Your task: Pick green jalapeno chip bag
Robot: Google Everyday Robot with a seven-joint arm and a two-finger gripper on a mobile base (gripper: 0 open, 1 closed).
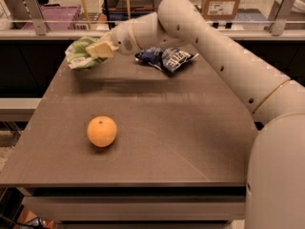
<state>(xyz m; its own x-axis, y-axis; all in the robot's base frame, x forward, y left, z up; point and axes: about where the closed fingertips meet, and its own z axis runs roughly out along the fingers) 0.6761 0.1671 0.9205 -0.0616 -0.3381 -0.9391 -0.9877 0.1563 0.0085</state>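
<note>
The green jalapeno chip bag [78, 55] is a crinkly light-green bag with a white label strip, at the table's far left corner. It hangs clear of the tabletop, with a shadow beneath it. My gripper [97, 49] is at the bag's right side, its cream-coloured fingers [102, 48] shut on the bag and holding it up. My white arm reaches in from the right across the back of the table.
A dark blue chip bag [167, 58] lies at the back middle of the brown table [171, 128], just under my arm. An orange [102, 131] sits at the front left. A railing, a purple crate [52, 17] and a cardboard box [221, 4] stand behind.
</note>
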